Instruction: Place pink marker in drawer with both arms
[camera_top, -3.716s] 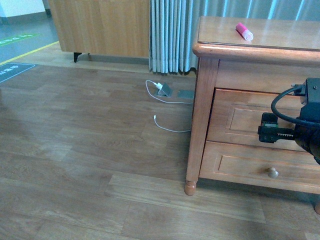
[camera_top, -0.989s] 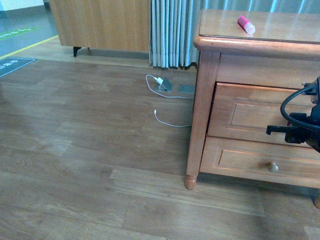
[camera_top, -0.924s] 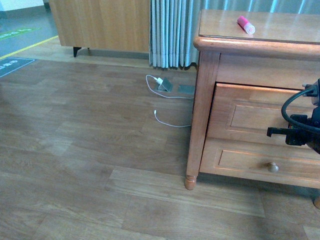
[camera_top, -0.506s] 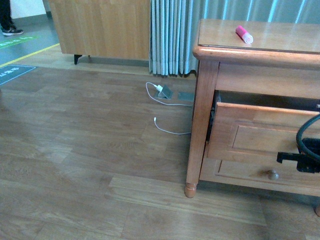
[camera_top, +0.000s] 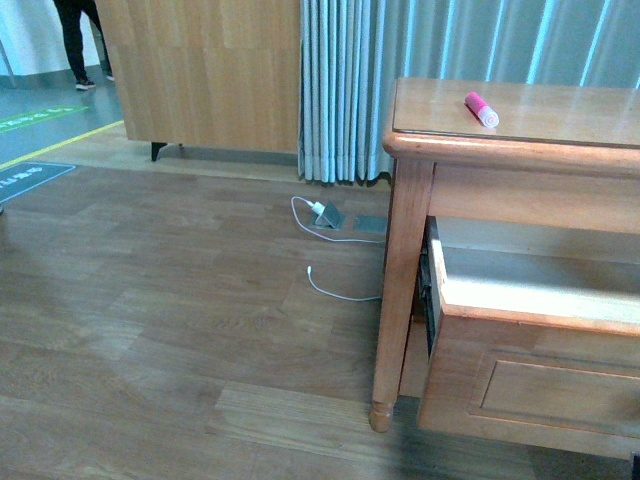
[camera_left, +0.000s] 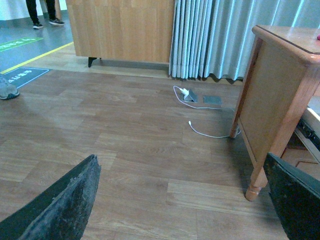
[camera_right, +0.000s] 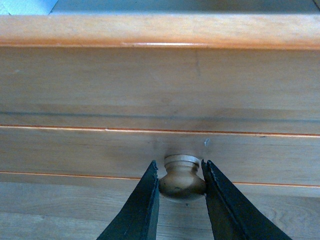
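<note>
**A:** Where is the marker?

**B:** The short, stubby hot-pink marker (camera_top: 481, 109) with the paler cap end lies on its side on top of the honey-coloured wooden dresser (camera_top: 560, 112). It is well apart from both grippers.

**A:** And the drawer?

**B:** The wide top drawer (camera_top: 535, 395) with the raised-panel front stands far out from the dresser. In the front view only a pale strip of its inside shows, and I cannot tell what is in there.

**A:** What is the right gripper doing?

**B:** The right gripper (camera_right: 179, 163) is clamped on the drawer's round grey metal knob (camera_right: 182, 184). Its two black fingers (camera_right: 142, 205) press the knob from either side (the right wrist view shows this plainly).

**A:** And the left one?

**B:** The left gripper (camera_left: 182, 160) hangs above the brown wood-plank floor (camera_left: 125, 140), near the dresser's side panel and turned leg (camera_left: 256, 182). Its black fingers (camera_left: 65, 205) are spread wide over bare floor.

**A:** Anything else around?

**B:** A thin white cable (camera_top: 335, 288) lies on the floor beside the dresser leg, in front of a pleated grey-blue curtain (camera_top: 350, 90).
</note>
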